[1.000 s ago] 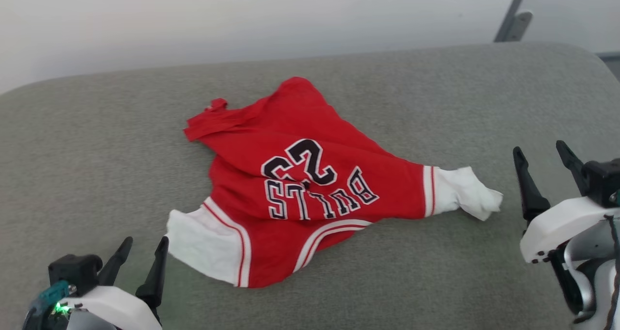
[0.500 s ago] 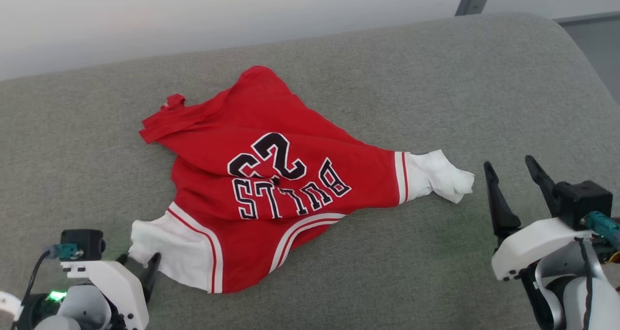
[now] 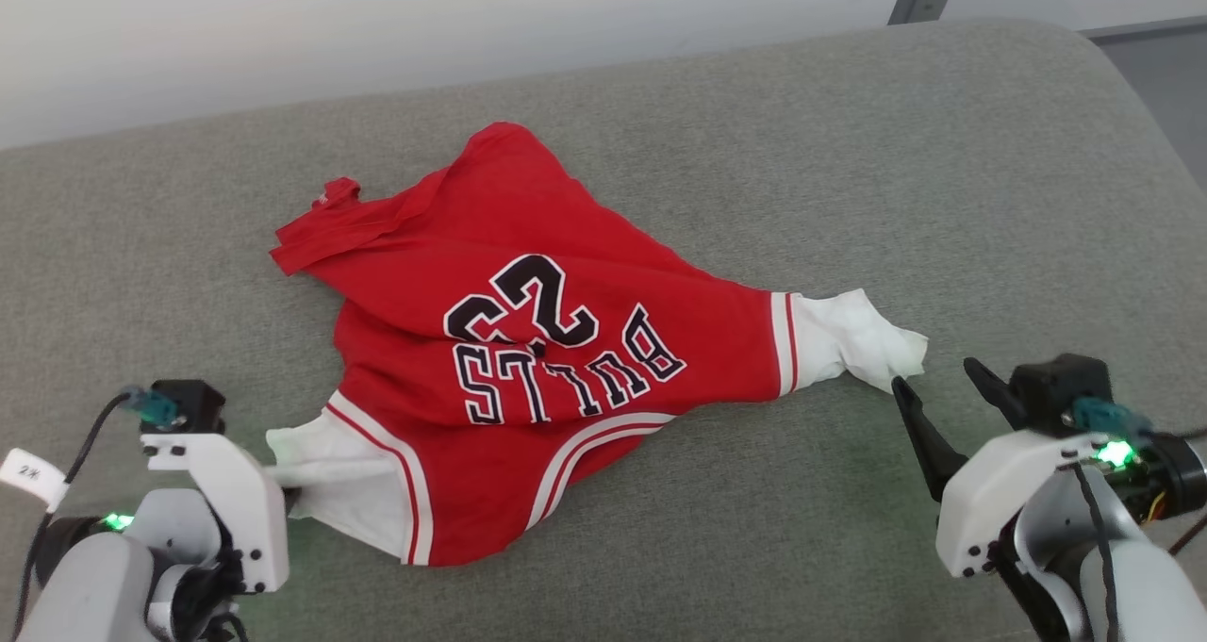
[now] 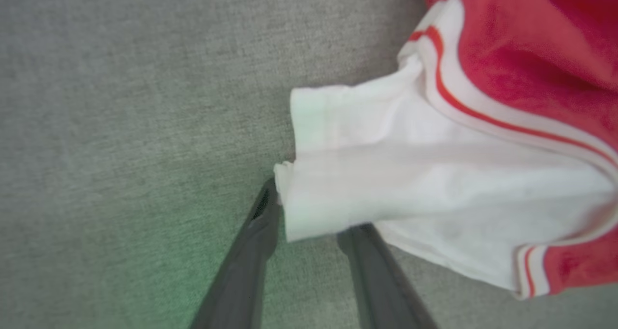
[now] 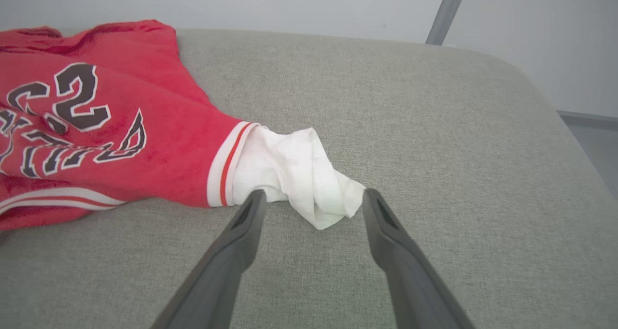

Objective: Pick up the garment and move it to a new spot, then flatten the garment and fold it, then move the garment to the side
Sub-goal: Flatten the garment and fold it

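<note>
Jaws apart on right gripper point(image 5: 314, 194), well above table, nearing white sleeve tip point(image 5: 333, 201); on left gripper point(image 4: 313, 209), around opposite cuff point(image 4: 309, 174), clamping undeterminable. Location of garment point(image 3: 528, 359): mid grey cushion point(image 3: 754, 152); long axis sleeve-to-sleeve, left–right; collar toward robot.

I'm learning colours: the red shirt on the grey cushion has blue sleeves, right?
Not quite. The red shirt does lie on the grey cushion, but its sleeves are white, not blue; the head view shows it.
</note>
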